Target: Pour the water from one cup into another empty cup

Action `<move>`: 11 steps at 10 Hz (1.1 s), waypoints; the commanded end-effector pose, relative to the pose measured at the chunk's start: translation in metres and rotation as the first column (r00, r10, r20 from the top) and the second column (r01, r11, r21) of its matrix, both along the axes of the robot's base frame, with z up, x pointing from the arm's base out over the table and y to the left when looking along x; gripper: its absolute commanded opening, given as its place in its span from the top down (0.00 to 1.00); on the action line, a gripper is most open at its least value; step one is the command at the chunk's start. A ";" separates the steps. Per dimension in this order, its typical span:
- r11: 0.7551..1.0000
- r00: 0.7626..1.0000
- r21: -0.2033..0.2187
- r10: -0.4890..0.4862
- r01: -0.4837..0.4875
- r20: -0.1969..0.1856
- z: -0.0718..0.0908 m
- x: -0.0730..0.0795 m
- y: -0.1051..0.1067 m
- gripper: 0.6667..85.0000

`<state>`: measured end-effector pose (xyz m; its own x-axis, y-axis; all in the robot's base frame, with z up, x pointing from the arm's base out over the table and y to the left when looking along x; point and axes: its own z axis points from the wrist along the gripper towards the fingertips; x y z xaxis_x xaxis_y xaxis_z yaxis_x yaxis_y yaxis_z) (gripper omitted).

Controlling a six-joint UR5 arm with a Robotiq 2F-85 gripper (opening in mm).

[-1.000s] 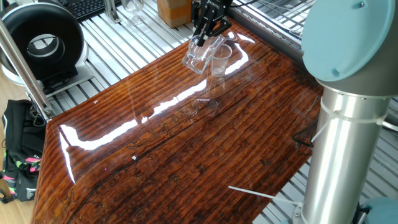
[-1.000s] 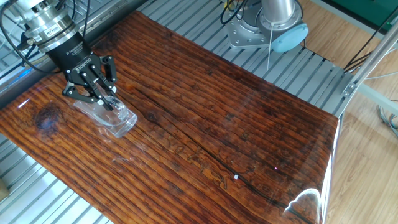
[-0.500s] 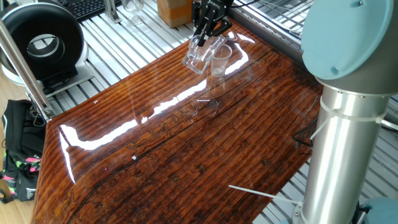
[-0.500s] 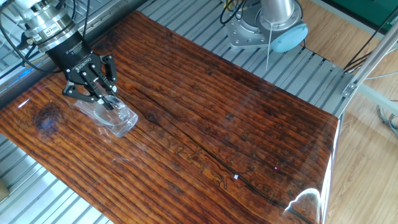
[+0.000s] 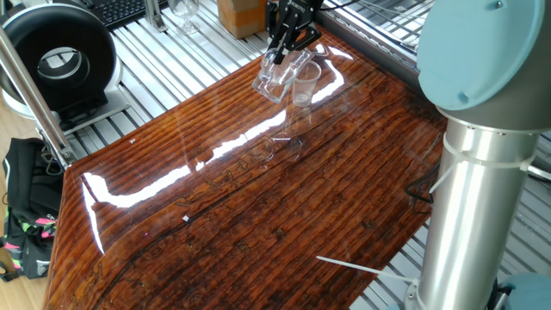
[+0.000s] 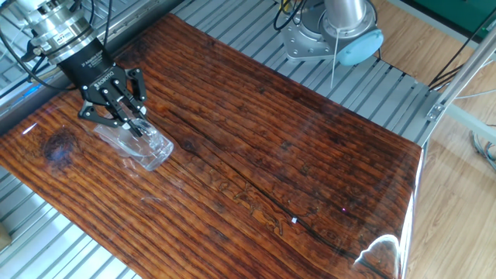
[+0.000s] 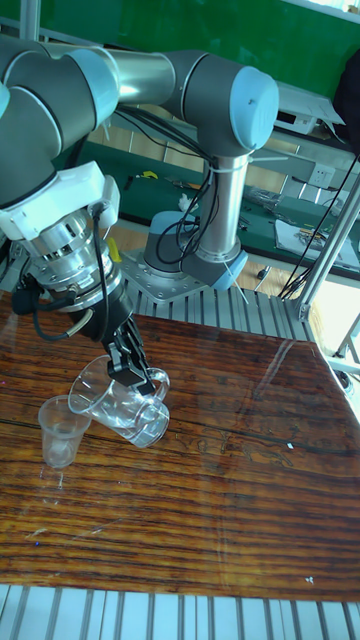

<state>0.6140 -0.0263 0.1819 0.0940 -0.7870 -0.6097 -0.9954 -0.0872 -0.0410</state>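
Observation:
My gripper (image 7: 135,378) is shut on the handle of the glass mug (image 7: 120,408). It holds the mug tilted well over to the left, off the table. The mug's mouth points at the small handleless cup (image 7: 62,430), which stands upright on the wooden table (image 7: 220,500) just left of it. In one fixed view, the gripper (image 5: 280,56) holds the mug (image 5: 275,77) next to the small cup (image 5: 306,83) near the table's far edge. In the other fixed view, the gripper (image 6: 130,124) covers the mug (image 6: 146,145) from above. The water cannot be made out.
The robot's grey column (image 5: 478,207) rises at the table's right side. Behind the far edge stand a cardboard box (image 5: 241,15) and a black round device (image 5: 56,56) on the slatted metal bench. A thin white cable tie end sticks out from the column.

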 end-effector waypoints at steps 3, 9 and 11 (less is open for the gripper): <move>1.000 1.000 0.014 -0.005 0.005 0.006 0.003 0.003 0.001 0.99; 0.999 1.000 0.035 0.003 -0.004 0.011 0.002 0.004 -0.001 0.99; 0.999 1.000 0.037 0.005 -0.005 0.014 0.001 0.005 -0.002 0.99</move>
